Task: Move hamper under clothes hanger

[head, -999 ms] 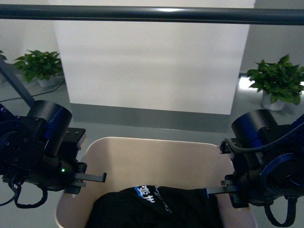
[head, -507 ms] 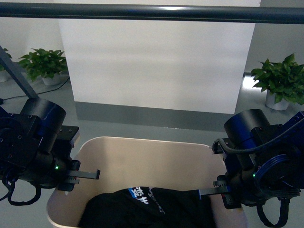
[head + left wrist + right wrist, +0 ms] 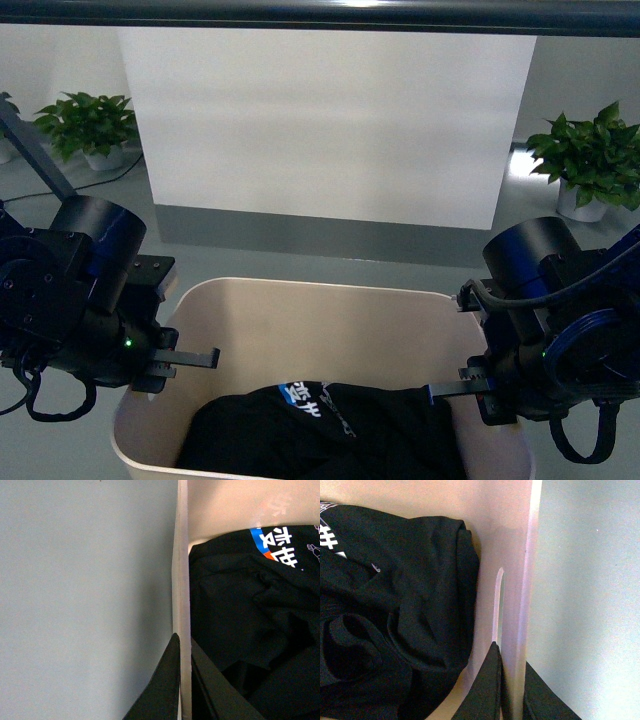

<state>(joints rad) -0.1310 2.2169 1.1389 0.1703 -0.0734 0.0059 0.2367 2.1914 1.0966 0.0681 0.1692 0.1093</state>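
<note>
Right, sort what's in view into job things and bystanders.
Job: hamper, clothes rack, left jaws and right jaws, each clamped on a hamper side wall.
Bystanders: black clothes inside the hamper, left plant, right plant, white panel.

Bare grey-floored office or lab space — potted plants (image 3: pixel 585 170), white panel (image 3: pixel 325 125)

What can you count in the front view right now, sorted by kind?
hamper: 1
clothes hanger: 1
black garment: 1
potted plants: 2 clearly seen
grippers, left gripper and right gripper: 2
Total: 7
</note>
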